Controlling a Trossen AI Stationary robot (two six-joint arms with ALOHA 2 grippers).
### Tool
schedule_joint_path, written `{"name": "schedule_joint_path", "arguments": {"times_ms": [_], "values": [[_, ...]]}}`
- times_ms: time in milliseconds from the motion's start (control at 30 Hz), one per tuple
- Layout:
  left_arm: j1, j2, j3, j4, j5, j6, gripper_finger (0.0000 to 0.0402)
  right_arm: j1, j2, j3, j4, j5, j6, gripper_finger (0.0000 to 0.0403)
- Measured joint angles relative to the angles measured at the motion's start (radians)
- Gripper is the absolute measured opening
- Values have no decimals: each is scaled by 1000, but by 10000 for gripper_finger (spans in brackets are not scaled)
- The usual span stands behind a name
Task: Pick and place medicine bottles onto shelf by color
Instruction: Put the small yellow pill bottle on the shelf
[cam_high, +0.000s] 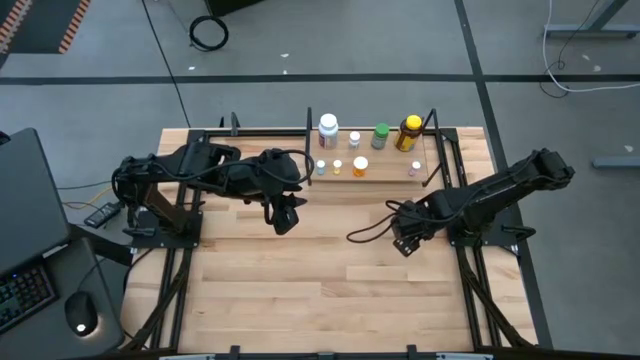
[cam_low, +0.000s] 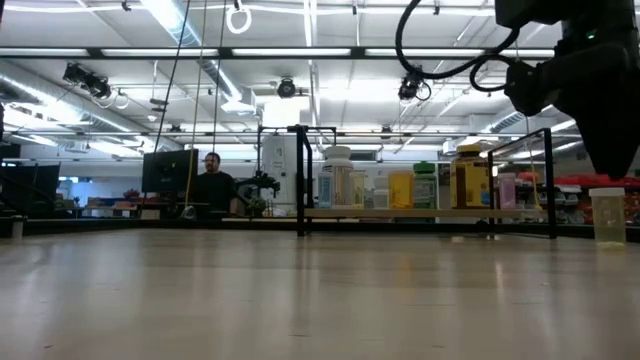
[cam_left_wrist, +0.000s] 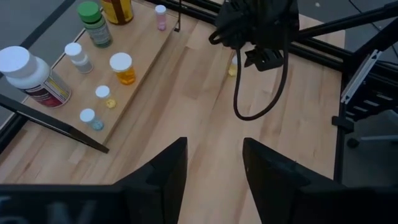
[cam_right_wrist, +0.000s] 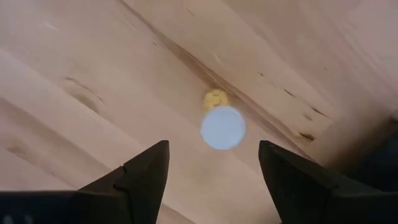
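Bottle (cam_right_wrist: 222, 126) beneath open right pincer (cam_right_wrist: 214, 171)

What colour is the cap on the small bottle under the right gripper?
White, on the small bottle, its body yellowish; clearest in the right wrist view.

Lab hall: ceiling strip lights (cam_low: 300, 52), monitors (cam_low: 168, 170).
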Motion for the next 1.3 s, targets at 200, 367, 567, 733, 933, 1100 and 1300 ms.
{"name": "schedule_joint_path", "arguments": {"times_ms": [200,367,567,733,933,1100,1300], "values": [[2,0,0,1,0,1,163,-26,0,-2,1,15,10,250],[4,0,0,1,-1,1,161,-43,0,-36,16,-19,39,243],[7,0,0,1,-3,1,168,-50,0,-67,58,-68,60,243],[6,0,0,1,-3,1,168,-50,0,-67,68,-58,65,242],[7,0,0,3,-3,0,168,-50,0,-67,66,-53,86,241],[6,0,0,15,-3,0,168,-50,0,-67,66,-47,90,234],[6,0,0,16,-3,0,169,-50,0,-67,73,-37,92,215]]}}
